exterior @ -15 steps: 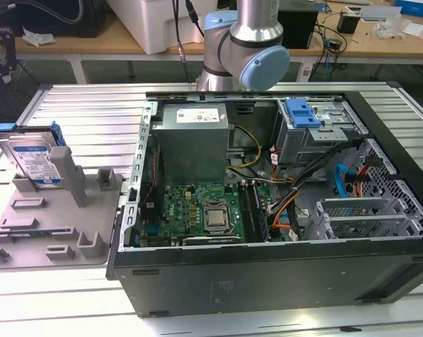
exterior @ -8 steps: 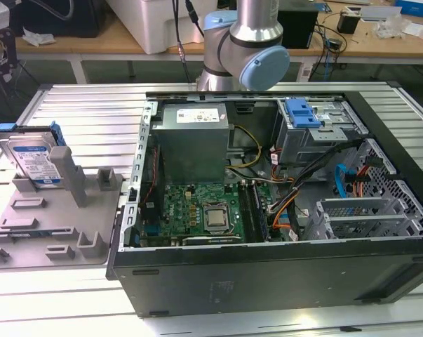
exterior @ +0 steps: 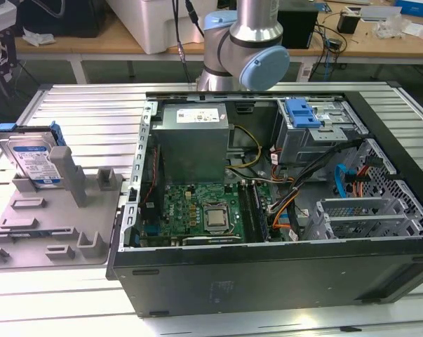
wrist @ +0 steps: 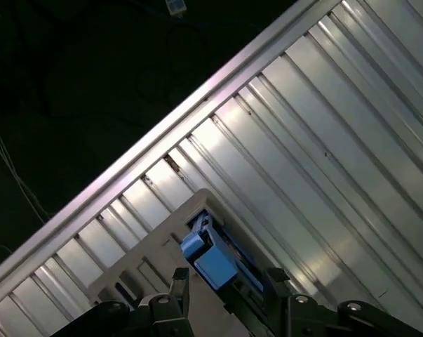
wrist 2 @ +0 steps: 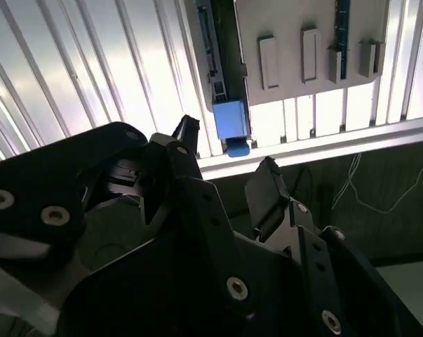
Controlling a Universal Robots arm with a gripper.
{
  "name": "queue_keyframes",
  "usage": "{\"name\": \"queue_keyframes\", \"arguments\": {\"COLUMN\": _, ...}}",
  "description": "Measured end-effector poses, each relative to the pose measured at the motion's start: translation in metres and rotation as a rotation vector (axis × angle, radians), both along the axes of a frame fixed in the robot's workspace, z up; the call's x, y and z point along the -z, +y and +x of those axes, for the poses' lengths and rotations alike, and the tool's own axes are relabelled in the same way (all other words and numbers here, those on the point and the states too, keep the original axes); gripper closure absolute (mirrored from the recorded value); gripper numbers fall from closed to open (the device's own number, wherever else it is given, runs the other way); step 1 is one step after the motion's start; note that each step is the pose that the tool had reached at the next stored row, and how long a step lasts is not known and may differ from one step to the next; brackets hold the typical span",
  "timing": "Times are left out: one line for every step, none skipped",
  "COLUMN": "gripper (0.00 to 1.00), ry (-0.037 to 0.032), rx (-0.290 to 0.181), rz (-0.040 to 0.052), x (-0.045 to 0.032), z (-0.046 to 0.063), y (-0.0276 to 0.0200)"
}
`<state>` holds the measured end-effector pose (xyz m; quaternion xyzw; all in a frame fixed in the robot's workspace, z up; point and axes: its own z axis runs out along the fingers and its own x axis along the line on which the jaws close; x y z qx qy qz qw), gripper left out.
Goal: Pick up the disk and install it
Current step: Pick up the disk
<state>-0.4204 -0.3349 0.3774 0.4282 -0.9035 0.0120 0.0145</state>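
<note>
The disk [wrist 2: 231, 119] is just ahead of my fingers [wrist 2: 262, 184]. In both wrist views its blue rail end is in line with the gap between the two tips. My fingers are part open and hold nothing, and I judge they do not touch it yet. The disk stands on its edge in the grey stand [wrist 2: 302, 28], which lies on the ribbed worktop [wrist 2: 92, 70] beyond my fingers. So the step in hand is the approach for picking up. The grasp calls for one tip on each side of the thin body, without pushing it off the stand. The open computer case [exterior: 267, 281] stands farther off, beside the stand.
</note>
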Motion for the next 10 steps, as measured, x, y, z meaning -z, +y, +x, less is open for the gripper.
{"name": "queue_keyframes", "arguments": {"gripper": 0.46, "ry": 0.0000, "rx": -0.019, "rz": -0.0001, "x": 0.0003, "z": 0.0000, "y": 0.0000}}
{"name": "queue_keyframes", "arguments": {"gripper": 0.46, "ry": 0.0000, "rx": -0.043, "rz": -0.0002, "x": 0.0007, "z": 0.0000, "y": 0.0000}}
{"name": "queue_keyframes", "arguments": {"gripper": 0.46, "ry": 0.0000, "rx": -0.060, "rz": -0.0003, "x": 0.0009, "z": 0.0000, "y": 0.0000}}
{"name": "queue_keyframes", "arguments": {"gripper": 0.46, "ry": 0.0001, "rx": -0.084, "rz": -0.0004, "x": 0.0013, "z": 0.0000, "y": 0.0000}}
{"name": "queue_keyframes", "arguments": {"gripper": 0.46, "ry": 0.0001, "rx": -0.102, "rz": -0.0005, "x": 0.0016, "z": 0.0000, "y": 0.0000}}
{"name": "queue_keyframes", "arguments": {"gripper": 0.46, "ry": 0.0000, "rx": -0.124, "rz": -0.0007, "x": 0.0019, "z": 0.0000, "y": 0.0000}}
{"name": "queue_keyframes", "arguments": {"gripper": 0.46, "ry": 0.0000, "rx": -0.143, "rz": -0.0008, "x": 0.0022, "z": 0.0000, "y": 0.0000}}
{"name": "queue_keyframes", "arguments": {"gripper": 0.46, "ry": 0.0001, "rx": -0.168, "rz": -0.0011, "x": 0.0026, "z": 0.0000, "y": 0.0000}}
{"name": "queue_keyframes", "arguments": {"gripper": 0.46, "ry": 0.0001, "rx": -0.186, "rz": -0.0014, "x": 0.0028, "z": 0.0000, "y": 0.0000}}
{"name": "queue_keyframes", "arguments": {"gripper": 0.46, "ry": 0.0001, "rx": -0.209, "rz": -0.0017, "x": 0.0031, "z": 0.0000, "y": 0.0000}}
